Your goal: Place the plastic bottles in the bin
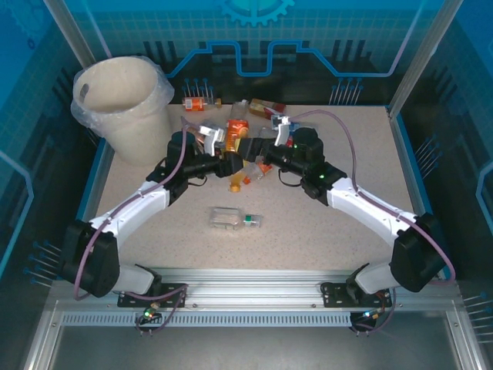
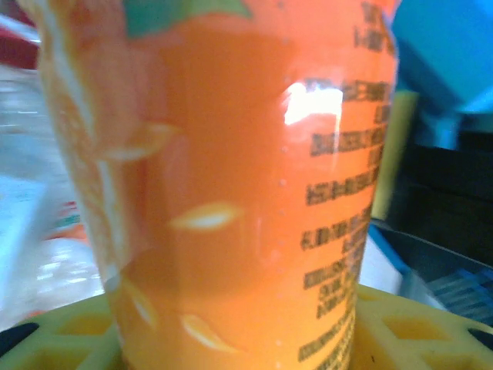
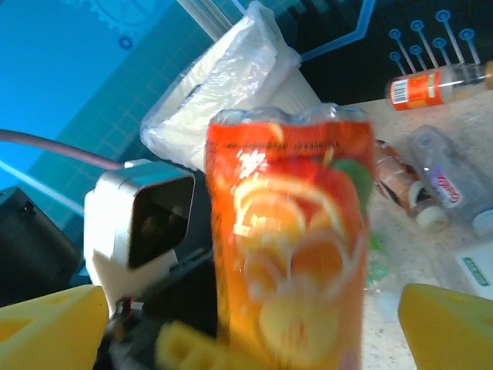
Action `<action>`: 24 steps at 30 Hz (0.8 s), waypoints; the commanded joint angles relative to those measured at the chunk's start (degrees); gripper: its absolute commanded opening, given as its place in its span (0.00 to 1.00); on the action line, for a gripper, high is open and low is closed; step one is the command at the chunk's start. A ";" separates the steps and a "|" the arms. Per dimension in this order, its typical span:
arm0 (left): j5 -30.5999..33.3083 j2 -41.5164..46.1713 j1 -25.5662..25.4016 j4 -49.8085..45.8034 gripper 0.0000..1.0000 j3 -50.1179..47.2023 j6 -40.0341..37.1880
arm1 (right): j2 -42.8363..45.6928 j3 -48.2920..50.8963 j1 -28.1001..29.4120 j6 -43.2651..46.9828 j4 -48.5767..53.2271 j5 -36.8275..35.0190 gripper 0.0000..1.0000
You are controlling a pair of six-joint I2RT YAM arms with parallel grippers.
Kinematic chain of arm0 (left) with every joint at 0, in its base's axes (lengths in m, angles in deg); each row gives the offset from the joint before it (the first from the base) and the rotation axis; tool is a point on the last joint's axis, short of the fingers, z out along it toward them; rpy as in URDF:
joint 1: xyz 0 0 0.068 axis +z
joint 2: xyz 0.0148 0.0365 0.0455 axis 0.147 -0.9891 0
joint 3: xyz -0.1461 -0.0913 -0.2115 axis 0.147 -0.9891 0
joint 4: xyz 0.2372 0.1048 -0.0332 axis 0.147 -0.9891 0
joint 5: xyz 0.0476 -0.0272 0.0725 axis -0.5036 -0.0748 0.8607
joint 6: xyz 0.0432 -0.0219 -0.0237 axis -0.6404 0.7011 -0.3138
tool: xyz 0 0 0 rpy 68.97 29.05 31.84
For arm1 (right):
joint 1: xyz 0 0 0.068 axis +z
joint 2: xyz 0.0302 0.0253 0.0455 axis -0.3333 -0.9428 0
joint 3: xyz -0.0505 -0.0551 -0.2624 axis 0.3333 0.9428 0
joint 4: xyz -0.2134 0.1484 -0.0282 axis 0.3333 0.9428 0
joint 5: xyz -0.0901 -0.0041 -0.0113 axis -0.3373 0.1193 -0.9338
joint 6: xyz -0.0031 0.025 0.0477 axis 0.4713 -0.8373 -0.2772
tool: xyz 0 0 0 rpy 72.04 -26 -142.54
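The orange bottle sits between the two arms over the middle of the surface. I cannot tell how it is tilted. In the top view the bin is at about ten o'clock from it.

The left gripper is clamped on the bottle, with its yellow pads against the label on both sides. The right gripper is spread wide, its fingers flanking the bottle with clear gaps and touching nothing.

The chief risk, as I judge it, is the glossy label. A thin, slick wall pinched at one band could pivot or slide out on the swing toward ten o'clock. The grippers are also crowded together, so a careless retreat by the right one could clip the bottle loose.

At the bin, the plastic liner folded over the rim could snag a low approach. A clear bottle lies at six o'clock, and more bottles lie at twelve.
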 commanded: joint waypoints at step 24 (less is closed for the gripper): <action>50.97 -11.62 16.99 5.05 0.55 35.13 -28.28 | 19.91 10.60 -0.45 13.70 6.19 -13.01 1.00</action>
